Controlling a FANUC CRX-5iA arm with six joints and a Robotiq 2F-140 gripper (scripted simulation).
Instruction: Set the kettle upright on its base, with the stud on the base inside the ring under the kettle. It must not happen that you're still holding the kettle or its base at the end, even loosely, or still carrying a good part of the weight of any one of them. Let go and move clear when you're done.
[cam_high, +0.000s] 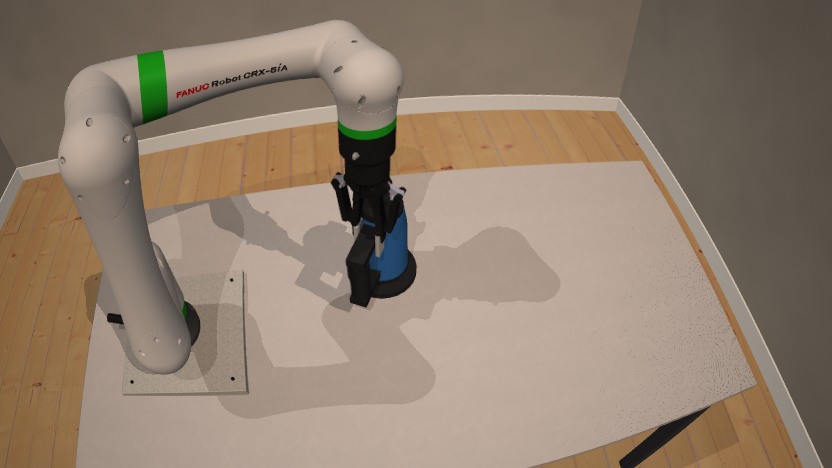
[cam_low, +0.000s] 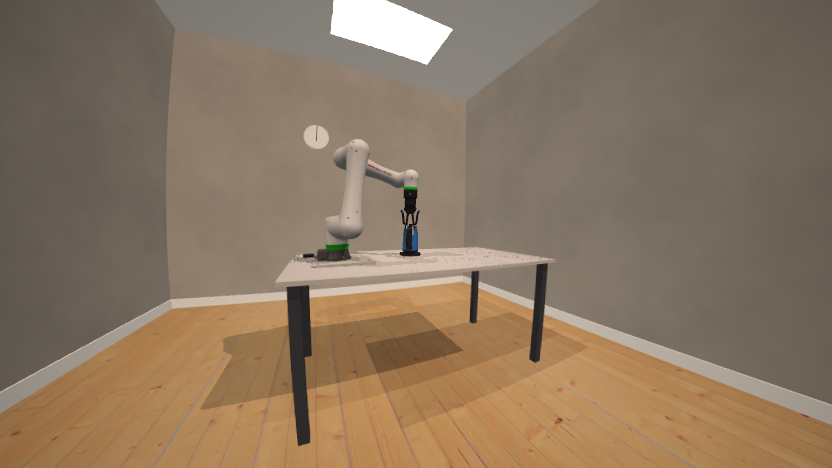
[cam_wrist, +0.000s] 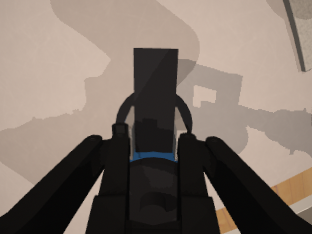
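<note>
A blue kettle (cam_high: 396, 250) (cam_low: 410, 239) (cam_wrist: 155, 75) with a black handle (cam_high: 360, 273) stands upright on its round black base (cam_high: 404, 282) (cam_low: 410, 253) near the middle of the table. The stud and the ring are hidden under the kettle. My gripper (cam_high: 367, 235) (cam_low: 410, 226) (cam_wrist: 154, 118) comes straight down from above and is shut on the top of the kettle's handle side. In the wrist view only a thin blue rim (cam_wrist: 155, 156) shows between the black fingers, with the handle jutting out beyond.
The arm's base plate (cam_high: 221, 331) sits at the table's left end. The white table (cam_high: 581, 279) (cam_low: 494, 260) stretches to the right, with its far right edge over the wooden floor.
</note>
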